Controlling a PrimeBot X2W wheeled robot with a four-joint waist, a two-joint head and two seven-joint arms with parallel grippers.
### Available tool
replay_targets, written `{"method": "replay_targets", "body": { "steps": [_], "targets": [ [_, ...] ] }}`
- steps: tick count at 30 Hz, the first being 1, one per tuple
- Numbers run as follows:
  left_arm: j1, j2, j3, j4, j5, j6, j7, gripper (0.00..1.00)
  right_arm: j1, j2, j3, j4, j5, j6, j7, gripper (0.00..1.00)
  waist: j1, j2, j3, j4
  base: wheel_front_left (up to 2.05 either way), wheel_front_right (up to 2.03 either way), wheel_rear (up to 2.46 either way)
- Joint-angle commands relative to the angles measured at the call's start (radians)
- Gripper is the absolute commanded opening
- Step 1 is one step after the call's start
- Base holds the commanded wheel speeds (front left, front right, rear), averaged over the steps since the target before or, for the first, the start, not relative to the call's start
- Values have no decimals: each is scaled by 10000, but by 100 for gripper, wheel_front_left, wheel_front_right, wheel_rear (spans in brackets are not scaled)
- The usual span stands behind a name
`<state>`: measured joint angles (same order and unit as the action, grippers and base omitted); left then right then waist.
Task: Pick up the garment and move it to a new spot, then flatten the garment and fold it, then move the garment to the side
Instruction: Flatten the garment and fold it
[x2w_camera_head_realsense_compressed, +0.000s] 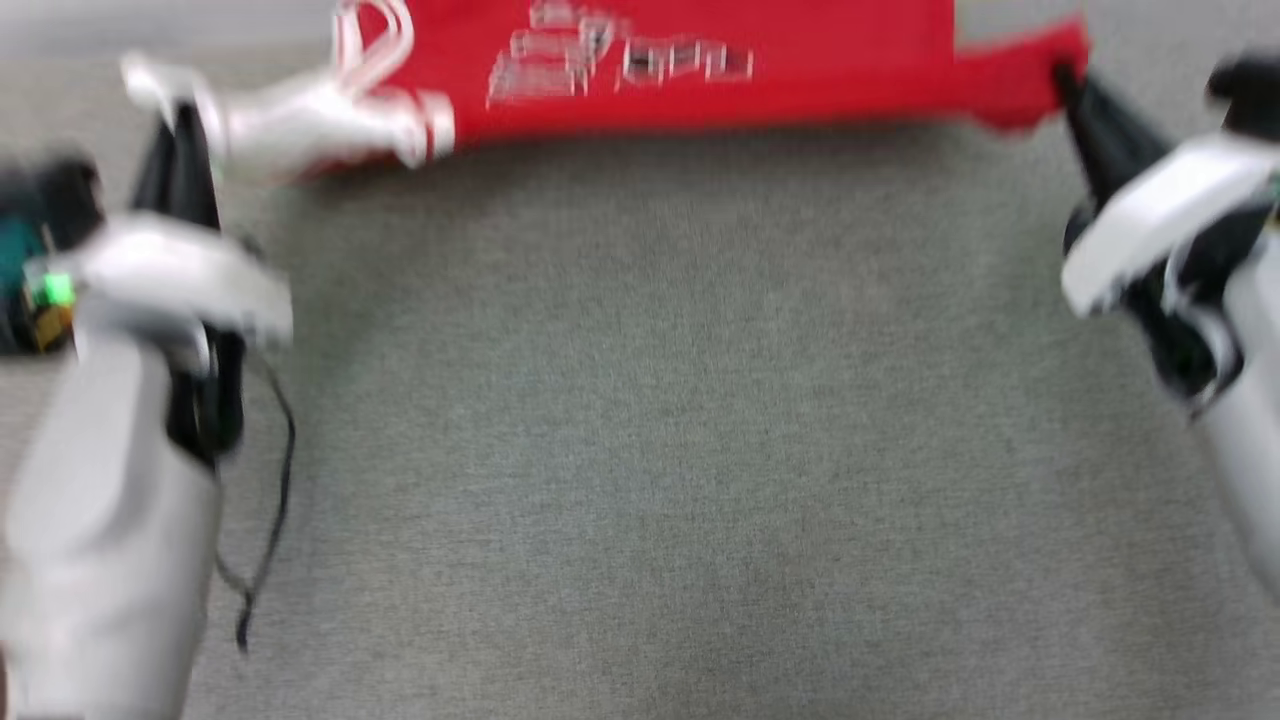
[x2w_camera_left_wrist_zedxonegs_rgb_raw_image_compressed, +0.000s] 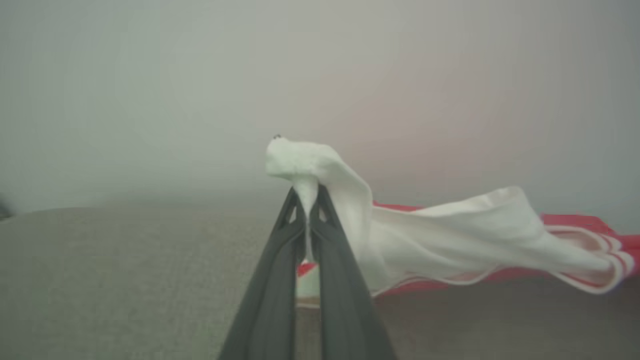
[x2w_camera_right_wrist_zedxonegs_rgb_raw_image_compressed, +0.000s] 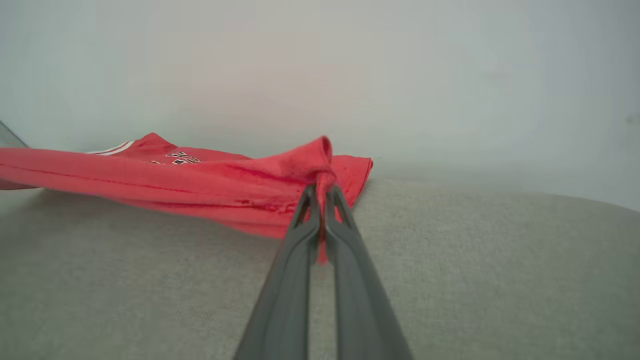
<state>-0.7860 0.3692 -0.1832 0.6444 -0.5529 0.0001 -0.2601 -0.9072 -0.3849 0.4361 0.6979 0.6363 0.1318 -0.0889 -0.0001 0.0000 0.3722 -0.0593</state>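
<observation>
A grey, finely woven cloth covers the tabletop, which looks blurred across the head view. In both wrist views the tabletop ends at a far edge, and behind it rises a plain pale wall, hazy and out of focus. The light is soft and even.

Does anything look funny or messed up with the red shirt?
Yes, a little. The garment is stretched between both grippers, and its end at the left gripper is bunched, showing white cloth. The right gripper pinches a red corner. No tear shows.
</observation>
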Motion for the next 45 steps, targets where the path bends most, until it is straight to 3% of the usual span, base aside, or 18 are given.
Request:
{"method": "replay_targets", "body": {
  "steps": [1, 8, 15, 22, 27, 31, 35, 45],
  "targets": [
    [890, 178, 133, -372, -24, 183, -69, 0, 710, -290, -20, -274, 52, -20, -89, 0, 1, 0, -835, 94, 0, 0, 0],
    [4412, 551, 418, -2595, -267, 1026, 460, 0, 3442, -677, -565, -1837, -174, -23, 163, 0, 1, 0, -1853, 125, 0, 0, 0],
    [7214, 671, 837, -4819, -650, 1936, 1095, 0, 5914, -572, -1675, -3775, -633, -25, 1123, 0, 1, 0, -2462, 86, 0, 0, 0],
    [9686, 935, 1084, -7207, -854, 2819, 2147, 0, 8895, 257, -3308, -6528, -1529, -24, 2924, 0, 1, 0, -2841, 57, 0, 0, 0],
    [10372, 1088, 1191, -8535, -892, 3264, 2686, 0, 10211, 1002, -4255, -8304, -2012, -22, 4085, 0, 1, 0, -2618, 65, 0, 0, 0],
    [9750, 1047, 885, -8783, -925, 3163, 2998, 0, 10044, 1427, -4449, -8727, -2225, -19, 4836, 0, 1, 0, -2246, 56, 0, 0, 0],
    [8660, 985, 436, -8218, -917, 2833, 3305, 0, 9354, 1521, -4233, -8284, -2242, -16, 5364, 0, 1, 0, -1749, 71, 0, 0, 0],
    [6118, 764, -166, -6393, -897, 2061, 3420, 0, 7082, 886, -3271, -6380, -1950, -14, 5090, 0, 1, 0, -587, 150, 0, 0, 0]
  ]
}}
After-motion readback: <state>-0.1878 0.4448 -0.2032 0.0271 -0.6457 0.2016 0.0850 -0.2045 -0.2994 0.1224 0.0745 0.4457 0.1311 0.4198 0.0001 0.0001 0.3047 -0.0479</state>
